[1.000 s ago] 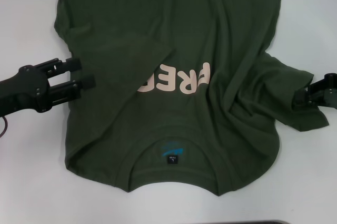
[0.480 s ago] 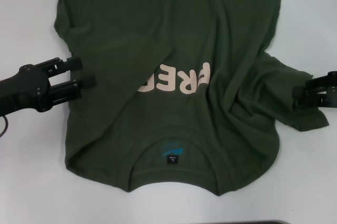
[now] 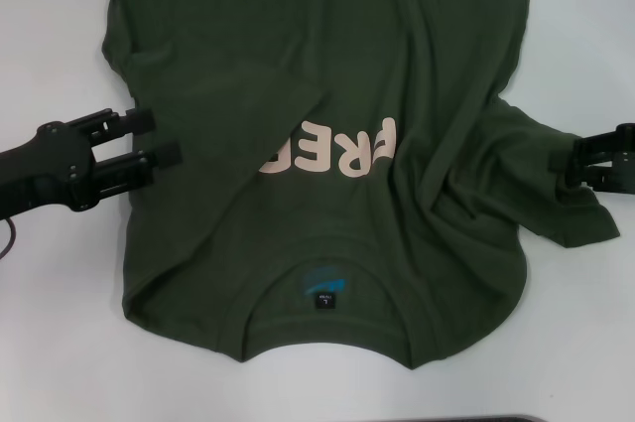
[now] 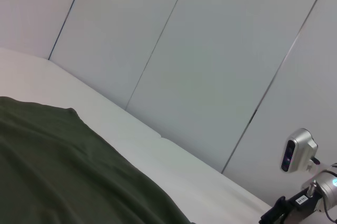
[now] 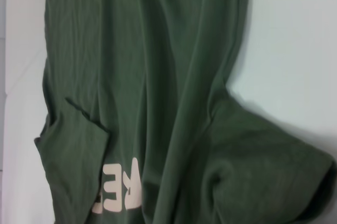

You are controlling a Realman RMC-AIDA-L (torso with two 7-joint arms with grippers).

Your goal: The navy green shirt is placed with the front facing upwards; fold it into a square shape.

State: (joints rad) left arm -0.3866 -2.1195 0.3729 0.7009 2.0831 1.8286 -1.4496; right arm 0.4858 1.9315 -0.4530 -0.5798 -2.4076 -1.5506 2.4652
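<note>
A white counter (image 3: 60, 343) is carrying the navy green shirt (image 3: 327, 94), which is lying between the claws. Grey wall panels (image 4: 210, 50) are standing behind. The left claw (image 3: 159, 139) is hovering released at the shirt's edge; the right claw's (image 3: 585, 159) grip cannot be told.

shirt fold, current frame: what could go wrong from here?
1. The left sleeve is already folded over the shirt, hiding part of the cream letters; the open left gripper at that edge might snag and undo it.
2. The right sleeve lies bunched and wrinkled by the right gripper, so it may pinch several layers and fold crooked.
</note>
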